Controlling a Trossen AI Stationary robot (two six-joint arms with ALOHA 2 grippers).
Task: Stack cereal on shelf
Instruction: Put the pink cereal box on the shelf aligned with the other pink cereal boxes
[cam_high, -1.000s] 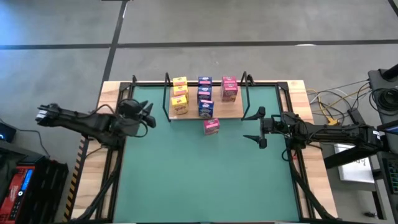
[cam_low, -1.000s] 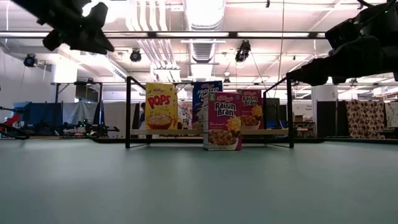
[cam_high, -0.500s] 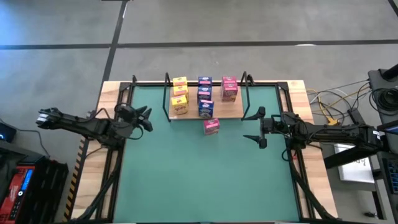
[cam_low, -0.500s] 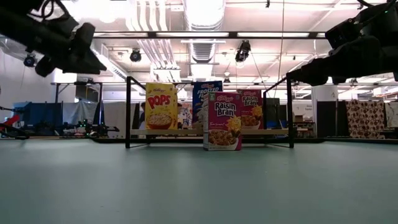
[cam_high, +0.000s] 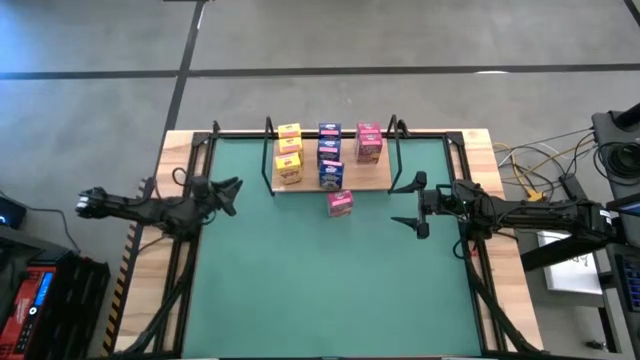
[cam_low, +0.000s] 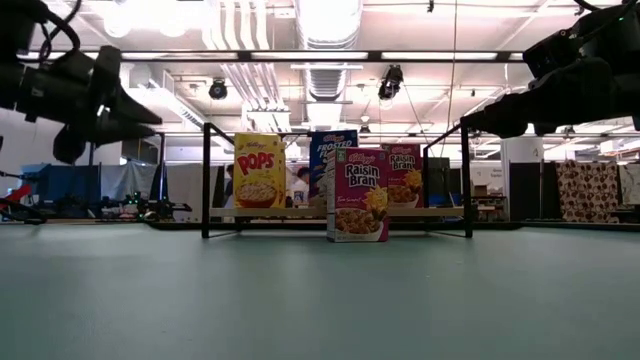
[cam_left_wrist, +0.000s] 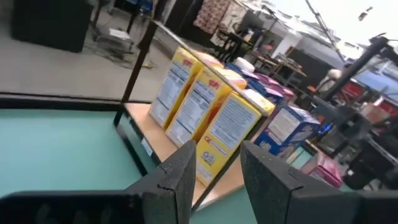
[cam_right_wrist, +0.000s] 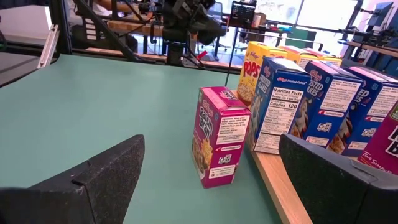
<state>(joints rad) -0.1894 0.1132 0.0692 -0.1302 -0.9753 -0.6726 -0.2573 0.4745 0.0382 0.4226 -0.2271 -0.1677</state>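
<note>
- Left gripper (cam_high: 229, 187) is hovering over the left edge of the green mat (cam_high: 330, 290), fingers nearly together, gripping nothing.
- Shelf (cam_high: 300, 185) is sitting at the far middle of the mat, holding eight boxes: three yellow boxes (cam_high: 289, 153) in a row at its left, three blue boxes (cam_high: 329, 155) in the middle, two pink boxes (cam_high: 368, 144) at its right.
- One more pink box (cam_high: 340, 203) is standing upright on the mat, just beside the shelf's near edge.
- Right gripper (cam_high: 415, 205) is hanging right of that box, fingers spread wide, empty.
</note>
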